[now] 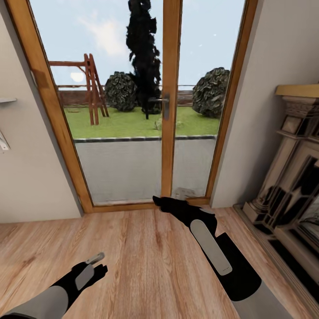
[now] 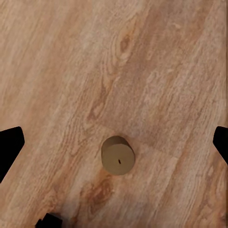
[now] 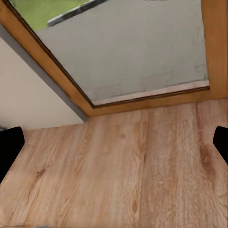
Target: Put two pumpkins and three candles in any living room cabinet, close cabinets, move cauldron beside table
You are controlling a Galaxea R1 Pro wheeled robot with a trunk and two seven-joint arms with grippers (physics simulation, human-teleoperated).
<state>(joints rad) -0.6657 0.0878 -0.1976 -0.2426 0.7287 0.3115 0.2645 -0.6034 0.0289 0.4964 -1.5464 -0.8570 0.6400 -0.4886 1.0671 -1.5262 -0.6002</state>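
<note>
Directly below the spread left pincer (image 2: 114, 142) — a candle (image 2: 118, 155).

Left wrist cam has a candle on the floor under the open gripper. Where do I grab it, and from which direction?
Grip the candle across its round side wall, coming straight down from above. It stands upright on the wood floor, flat top with the wick hole facing the camera, free all round. The left gripper is open, its fingertips wide apart on either side, so lowering and closing should likely catch it.
</note>
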